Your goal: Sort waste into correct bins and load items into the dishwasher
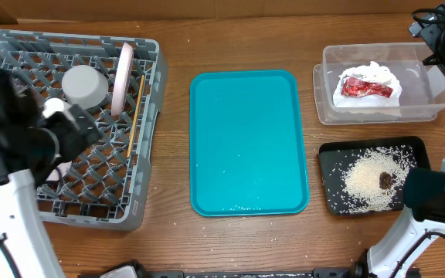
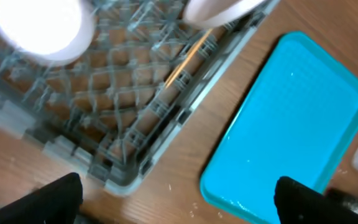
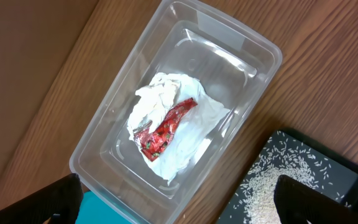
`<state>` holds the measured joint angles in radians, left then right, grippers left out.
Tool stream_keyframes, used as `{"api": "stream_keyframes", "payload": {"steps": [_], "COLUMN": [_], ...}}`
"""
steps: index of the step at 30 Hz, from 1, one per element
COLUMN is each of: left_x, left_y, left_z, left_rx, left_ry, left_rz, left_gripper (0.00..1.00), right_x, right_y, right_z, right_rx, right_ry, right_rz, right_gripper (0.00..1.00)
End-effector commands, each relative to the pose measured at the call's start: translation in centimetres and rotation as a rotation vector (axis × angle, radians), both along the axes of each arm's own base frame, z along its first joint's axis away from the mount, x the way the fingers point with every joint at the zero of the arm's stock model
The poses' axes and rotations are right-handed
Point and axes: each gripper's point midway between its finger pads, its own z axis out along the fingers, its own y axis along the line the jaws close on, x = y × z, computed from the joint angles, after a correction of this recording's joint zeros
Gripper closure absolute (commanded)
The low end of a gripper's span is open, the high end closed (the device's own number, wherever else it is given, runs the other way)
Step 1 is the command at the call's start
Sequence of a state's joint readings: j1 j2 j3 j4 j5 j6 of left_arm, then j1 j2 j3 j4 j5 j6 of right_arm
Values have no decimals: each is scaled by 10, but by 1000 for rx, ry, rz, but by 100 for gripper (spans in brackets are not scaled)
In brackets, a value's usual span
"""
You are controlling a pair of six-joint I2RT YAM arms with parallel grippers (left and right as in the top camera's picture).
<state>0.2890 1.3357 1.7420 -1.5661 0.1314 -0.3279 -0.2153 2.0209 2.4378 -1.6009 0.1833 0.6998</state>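
Observation:
The grey dishwasher rack [image 1: 22, 54] at the left holds an upturned white cup [image 1: 83, 85], a plate on edge [image 1: 122, 73] and wooden chopsticks [image 1: 135, 116]. My left gripper [image 1: 79, 130] hangs over the rack. In its wrist view it is open [image 2: 179, 208] and empty, with the rack at the left and the teal tray [image 2: 291, 124] at the right. The clear bin [image 1: 419, 93] holds the white napkin with the red wrapper [image 3: 166, 124]. The black bin [image 1: 334, 154] holds rice and a brown bit [image 1: 385, 180]. My right gripper [image 3: 179, 208] is open and empty over the clear bin [image 3: 104, 155].
The teal tray [image 1: 247, 143] lies bare in the middle of the wooden table. A few white crumbs [image 2: 191, 205] dot the wood by its corner. My right arm's elbow hangs beside the black bin.

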Motion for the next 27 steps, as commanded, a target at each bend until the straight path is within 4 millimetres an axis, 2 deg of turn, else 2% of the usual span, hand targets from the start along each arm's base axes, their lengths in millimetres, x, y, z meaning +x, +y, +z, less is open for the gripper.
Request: {"api": "stream_keyframes", "payload": {"steps": [1,4,6,8,15,20,27], "left_x": [1,4,1,-9,-29,-25,-14], "left_y": [-24,-39,-41,-42,-45,-44,-44], "left_z": [-8,-22,-32,-50,-89,-100,-106], "left_rx": [105,193,231,272,347,397,456], "left_ry": [-97,-234,-300,-391,-610,-759,-942], "left_rz": [-234,-372,-402,-406,-382,-364,-341], "left_gripper": [0,0,0,0,0,0,0], "right_x": [-2,-2,-2,-2,-2,-2,-2], "right_y": [-1,-1,-1,-1,-1,-1,-1], "right_z": [12,12,12,12,12,12,12], "right_rx": [-13,-13,-13,-13,-13,-13,-13], "right_ry": [-33,-33,-33,-33,-33,-33,-33], "right_rz": [-5,-5,-5,-5,-5,-5,-5], "right_gripper": [0,0,0,0,0,0,0]}}
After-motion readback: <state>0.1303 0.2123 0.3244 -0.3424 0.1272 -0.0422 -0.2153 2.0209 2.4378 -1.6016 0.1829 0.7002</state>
